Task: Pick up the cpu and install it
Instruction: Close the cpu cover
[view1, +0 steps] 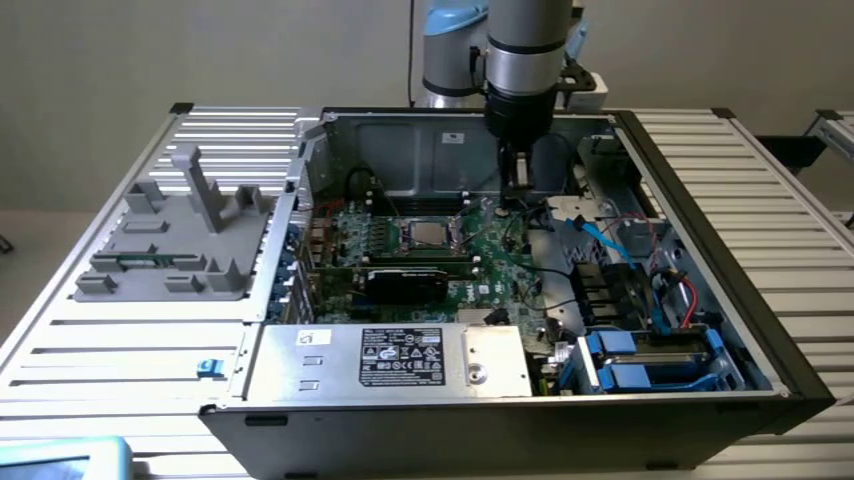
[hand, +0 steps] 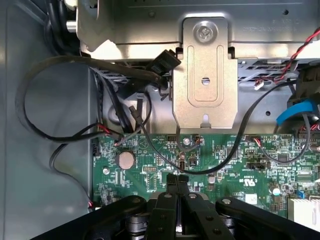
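Observation:
The cpu (view1: 427, 233), a small square chip with a shiny silver top, lies flat in the socket frame on the green motherboard (view1: 501, 262) inside the open computer case. My gripper (view1: 518, 188) hangs inside the case, a short way to the exterior view's right of the cpu and nearer the case's back wall. In the wrist view my gripper (hand: 177, 178) is shut, its two black fingers pressed together with nothing between them, above the green motherboard (hand: 225, 160) near a coin cell (hand: 125, 160).
A black card (view1: 420, 278) stands just in front of the socket. A silver box with a large black label (view1: 400, 358) fills the case's front left. Blue drive caddies (view1: 641, 360) and loose cables (hand: 60, 125) crowd the case. A grey fixture (view1: 174, 245) stands outside it.

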